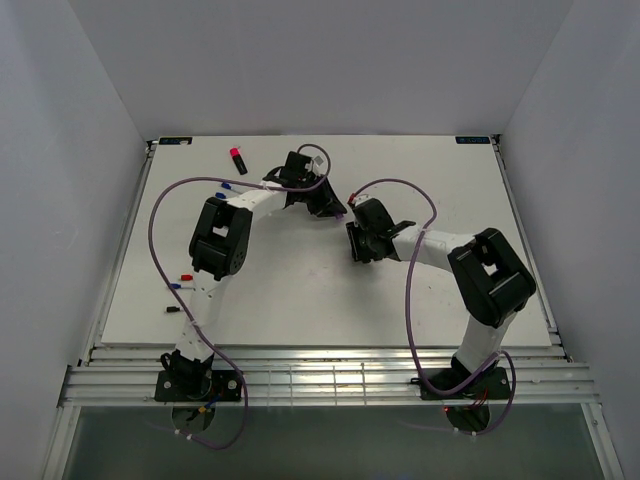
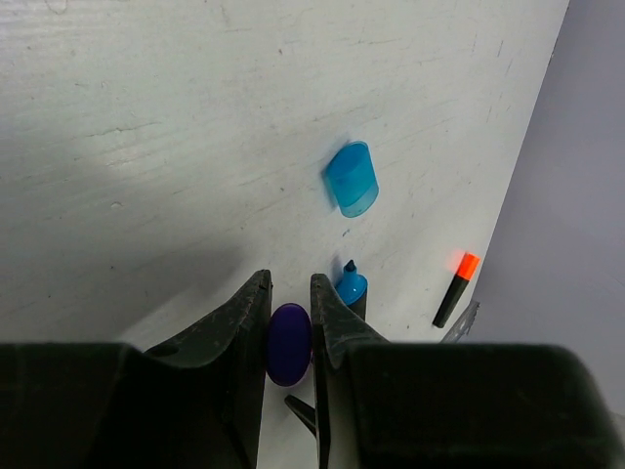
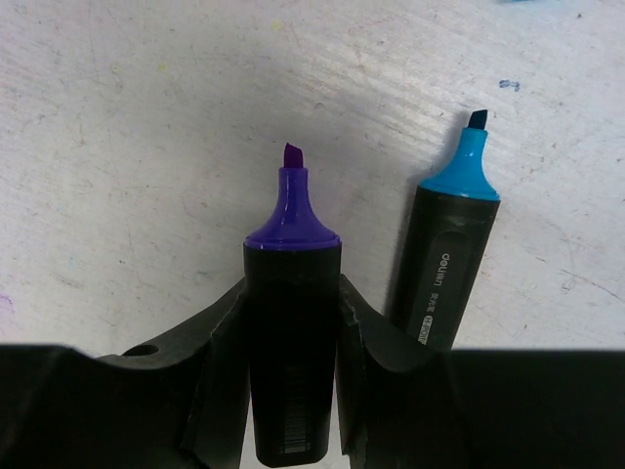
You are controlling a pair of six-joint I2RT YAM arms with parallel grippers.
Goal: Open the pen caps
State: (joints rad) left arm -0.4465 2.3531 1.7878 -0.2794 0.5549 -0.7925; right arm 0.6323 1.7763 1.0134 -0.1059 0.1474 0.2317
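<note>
White desk (image 2: 146,117), scuffed; left gripper (image 2: 290,293) pinches purple cap (image 2: 289,344), right gripper (image 3: 291,286) clamps bared purple marker (image 3: 291,220). Pull-off looks done. Next: release both, go for orange cap (image 2: 469,265).

Left claw (image 2: 290,298) and right claw (image 3: 291,303) clamped, elbows raised.

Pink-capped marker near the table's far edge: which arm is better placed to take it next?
Left, probably. The pink-capped marker lies far left, nearer the left arm than the right. The left fingers must first drop the purple cap; the right fingers hold the purple marker.
</note>
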